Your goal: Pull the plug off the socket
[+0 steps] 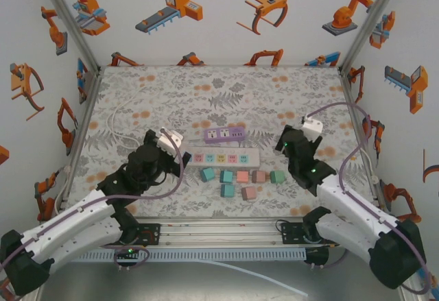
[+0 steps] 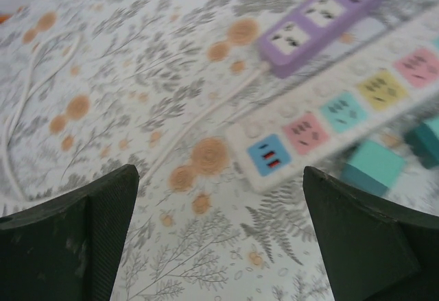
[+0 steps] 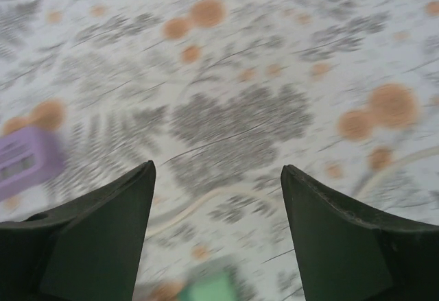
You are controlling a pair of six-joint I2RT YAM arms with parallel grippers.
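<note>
**Item under inspection.** The white power strip lies flat near the middle of the bench, its long side running left to right. It has six coloured socket faces: blue at the left end, then pink, teal, yellow, pink and teal. All six stand uncovered across the top view and the left wrist view.

**Plugs.** Seven plug blocks lie on the bench just in front of the strip and apart from it. Five form a row parallel to the strip, and two lie nearer the arms. The green plug block closes the right end of the row, nearest the right arm. A blurred green shape sits at the bottom edge of the right wrist view; I cannot tell whether it is the same block.

**Adjacent item.** A purple power strip lies just behind the white one and roughly parallel to it. I cannot tell whether the two touch.

**Right gripper**. The fingers are parted with nothing between them. It hangs over the patterned bench, to the right of both strips.

**Left gripper**. The jaws are spread wide and hold nothing. It is poised over the bench at the left end of the white strip, with the blue socket face ahead of it.

**Surroundings.** White walls printed with orange robot figures close the bench on three sides.
</note>
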